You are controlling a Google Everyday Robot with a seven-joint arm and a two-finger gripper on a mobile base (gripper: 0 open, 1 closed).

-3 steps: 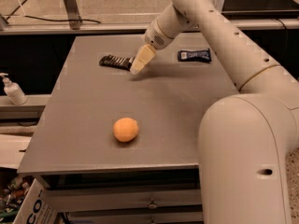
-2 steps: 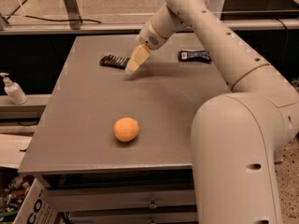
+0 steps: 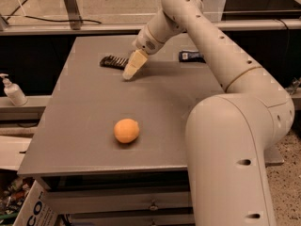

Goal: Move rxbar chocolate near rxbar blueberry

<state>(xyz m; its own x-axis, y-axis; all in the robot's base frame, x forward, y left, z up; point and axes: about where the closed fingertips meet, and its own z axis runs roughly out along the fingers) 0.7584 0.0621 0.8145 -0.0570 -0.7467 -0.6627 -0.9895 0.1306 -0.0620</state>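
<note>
The arm (image 3: 225,126) fills the right side of the view and reaches from its bulky near segment across the grey table (image 3: 84,107) toward the far edge. An orange (image 3: 126,130) sits alone on the near middle of the table, well apart from everything else, and a soap bottle (image 3: 13,92) stands off the table to the left. The gripper (image 3: 129,72) points down and to the left, its tip low over the table just beside the right end of the chocolate bar (image 3: 113,61). I cannot tell whether it touches the bar, but it is open. The chocolate bar lies flat at the far left of the table. The blueberry bar (image 3: 190,56) lies flat at the far right, partly hidden behind the arm. The two bars are well apart, with the arm's forearm crossing between them. By my judgement the task is barely begun: the gripper has reached the chocolate bar, but the bar is not lifted and lies nowhere near its goal. What is left is to take hold of it, carry it right, and set it down beside the blueberry bar.
</note>
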